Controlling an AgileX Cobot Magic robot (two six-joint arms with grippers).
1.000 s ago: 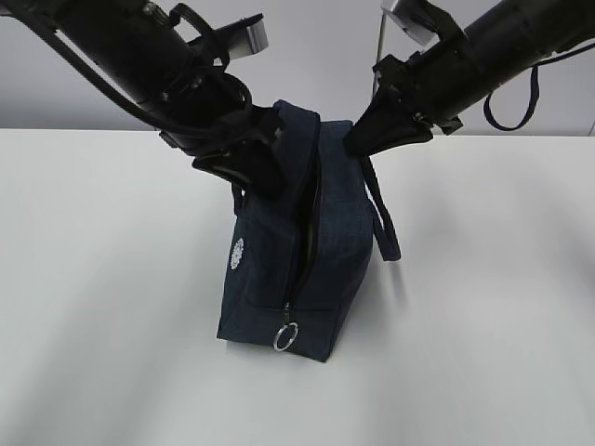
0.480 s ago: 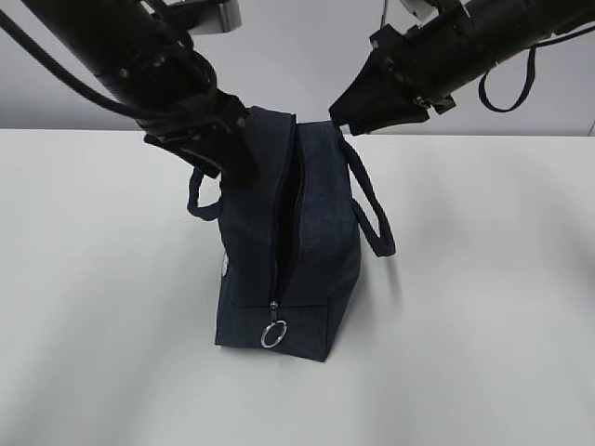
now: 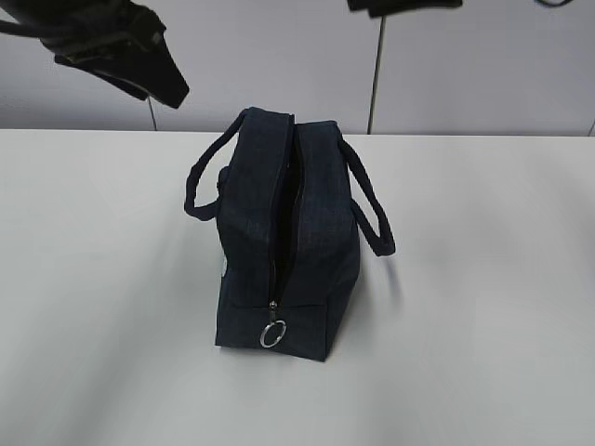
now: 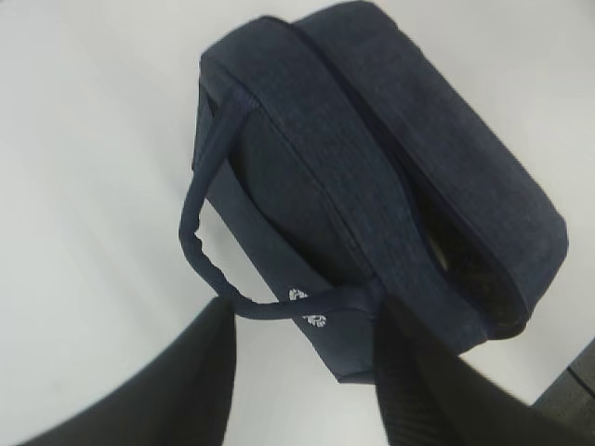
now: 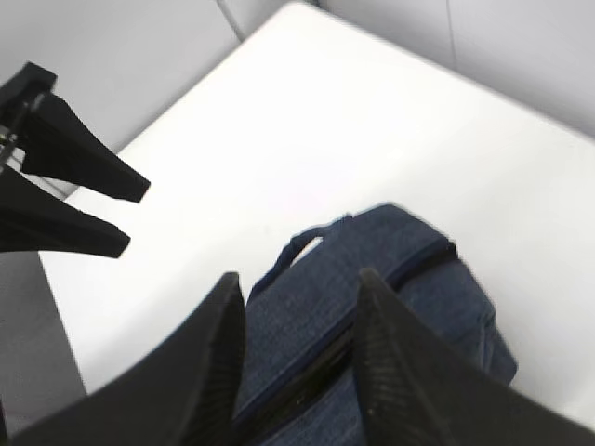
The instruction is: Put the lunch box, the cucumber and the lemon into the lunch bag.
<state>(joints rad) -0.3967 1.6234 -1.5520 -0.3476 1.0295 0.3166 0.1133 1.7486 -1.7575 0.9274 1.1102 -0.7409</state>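
The dark navy lunch bag (image 3: 316,232) stands upright on the white table, its top zipper gaping in a narrow dark slit. Its metal ring pull (image 3: 272,334) hangs at the near end. Both loop handles hang free at the sides. My left gripper (image 3: 163,84) is open and empty, raised above and left of the bag. In the left wrist view (image 4: 305,321) the bag (image 4: 372,167) and its white logo (image 4: 307,307) lie below it. My right gripper (image 5: 299,279) is open and empty, high over the bag (image 5: 390,307), barely showing in the exterior view (image 3: 404,5). Lunch box, cucumber and lemon are out of view.
The white table (image 3: 483,307) stretches around the bag on all sides. A grey wall with a vertical seam (image 3: 376,65) stands behind it. The left gripper also shows in the right wrist view (image 5: 130,220).
Both grippers have let go of the bag's top edges and risen up and outward. The bag has settled upright, and its handles have dropped to the sides.
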